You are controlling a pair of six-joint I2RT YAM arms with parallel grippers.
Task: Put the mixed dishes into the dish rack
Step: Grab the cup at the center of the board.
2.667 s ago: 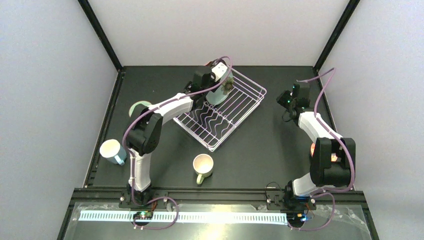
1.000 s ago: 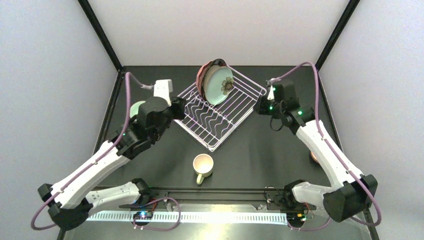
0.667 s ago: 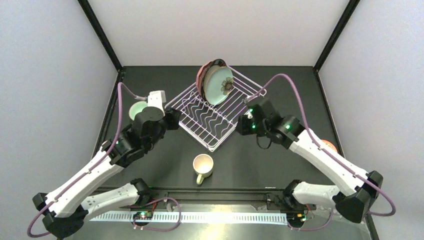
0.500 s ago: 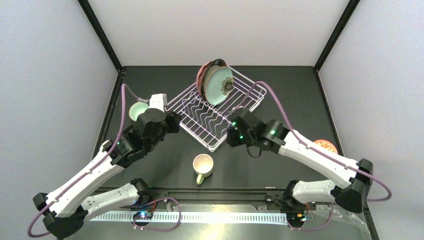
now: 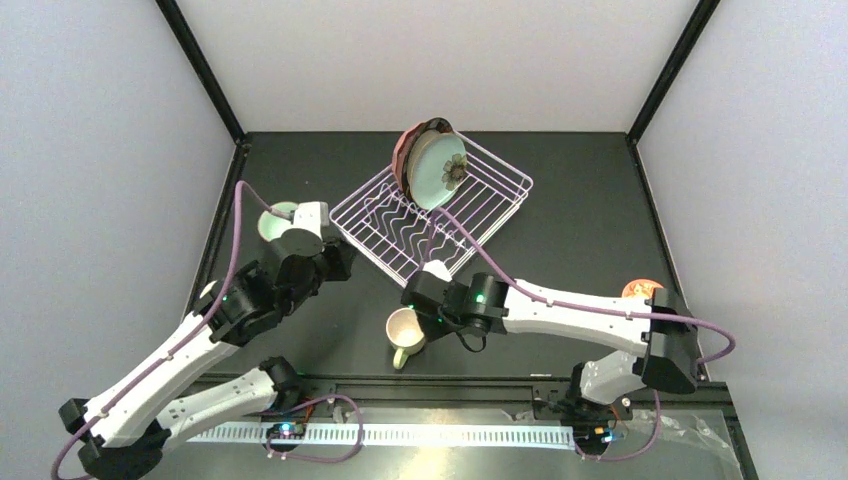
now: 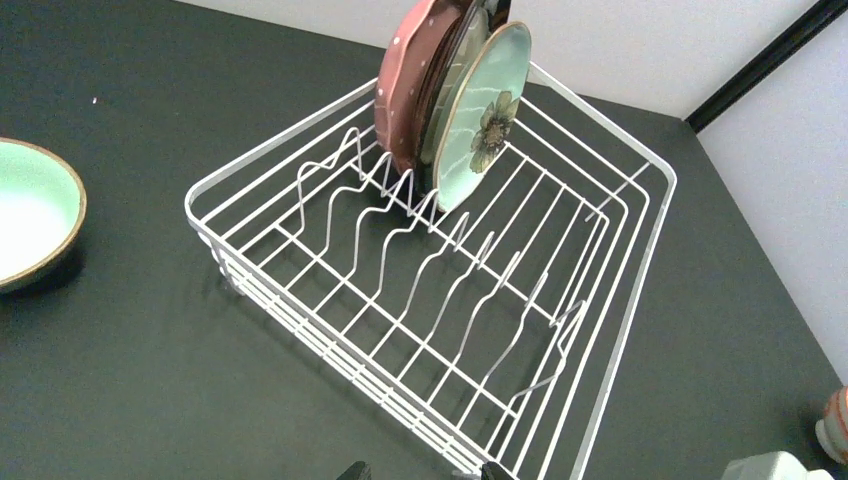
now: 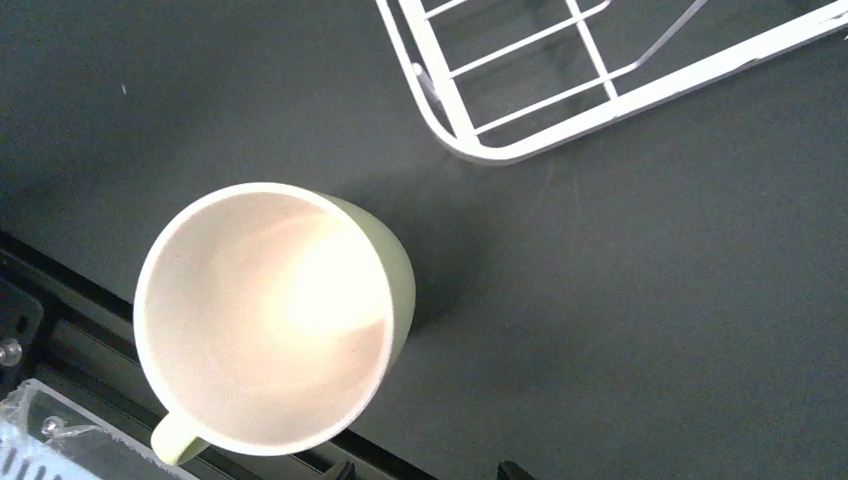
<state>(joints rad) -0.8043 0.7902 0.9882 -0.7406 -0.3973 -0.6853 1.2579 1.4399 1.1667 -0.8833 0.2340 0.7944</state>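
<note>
Matte black tabletop [image 5: 580,220], pale walls and black corner posts. Overhead, the dish rack [image 5: 400,230] sits diagonally at upper centre. The pink dotted plate [image 6: 400,90], dark-rimmed plate [image 6: 455,60] and mint flowered plate [image 6: 485,125] stand upright at its far end. The small orange-patterned bowl [image 5: 640,290] peeks out at right. Only the left wrist view shows the pale-green bowl [image 6: 30,215] clearly, at the left edge; the left gripper [image 6: 420,470] has its tips apart, empty. The right wrist view looks into the cream mug [image 7: 270,320], near the rack's corner; the right gripper [image 7: 425,470] is likewise spread, empty.
</note>
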